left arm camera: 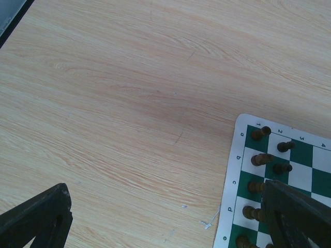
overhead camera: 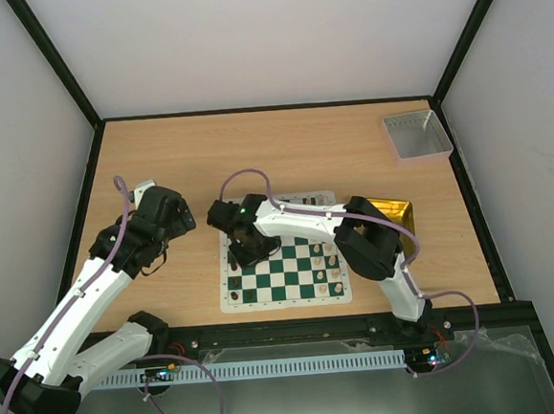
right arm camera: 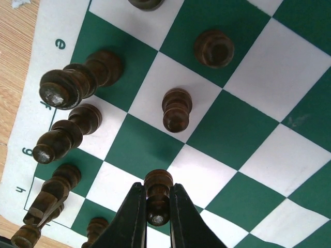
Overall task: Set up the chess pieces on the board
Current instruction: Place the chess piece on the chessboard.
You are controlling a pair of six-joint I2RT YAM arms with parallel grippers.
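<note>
The green and white board (overhead camera: 296,268) lies at the near middle of the table. Dark pieces (overhead camera: 235,287) stand along its left side and cream pieces (overhead camera: 326,261) along its right side. My right gripper (right arm camera: 158,187) is shut on a dark pawn (right arm camera: 158,181) and holds it upright over a green square in the second column; it reaches over the board's left part (overhead camera: 245,248). Several other dark pawns (right arm camera: 176,108) stand in that column, and taller dark pieces (right arm camera: 57,88) line the edge column. My left gripper (left arm camera: 168,222) is open and empty over bare table, left of the board's corner (left arm camera: 242,155).
A translucent yellow tray (overhead camera: 397,212) lies at the board's right, partly under the right arm. A small grey tray (overhead camera: 415,134) stands at the far right of the table. Black frame posts and white walls close in the table.
</note>
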